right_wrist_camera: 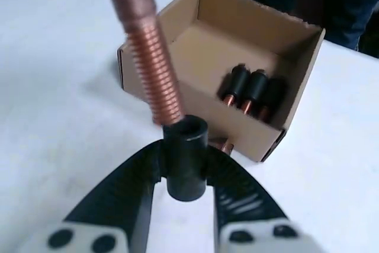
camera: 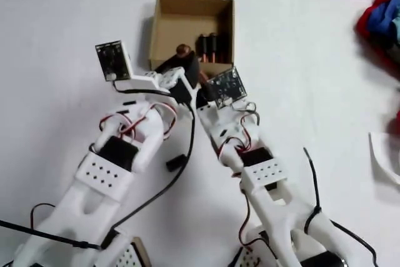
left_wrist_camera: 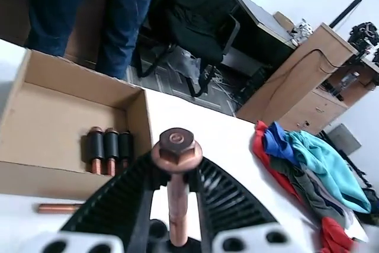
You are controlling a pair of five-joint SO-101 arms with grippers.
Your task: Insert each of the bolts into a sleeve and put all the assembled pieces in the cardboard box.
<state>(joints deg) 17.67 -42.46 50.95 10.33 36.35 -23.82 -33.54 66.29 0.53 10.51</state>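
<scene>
Just off the box's (camera: 181, 20) near wall, by the table's (camera: 62, 60) far edge, a bolt (left_wrist_camera: 176, 146) is pinched below its head by the left gripper (left_wrist_camera: 176, 173). A sleeve (right_wrist_camera: 185, 152) is clamped in the right gripper (right_wrist_camera: 185, 173), open end toward the bolt. Threaded tip is seen at the sleeve's mouth, axis tilted off the bore; straightening is judged needed before pushing. Three assembled pieces (camera: 208, 47) lie boxed; a spare bolt (left_wrist_camera: 59, 208) lies outside.

Left claw (left_wrist_camera: 176, 163) clamped on bolt (left_wrist_camera: 176, 197); right claw (right_wrist_camera: 184, 149) clamped on sleeve (right_wrist_camera: 185, 161); arms extended forward, wrists close together.
</scene>
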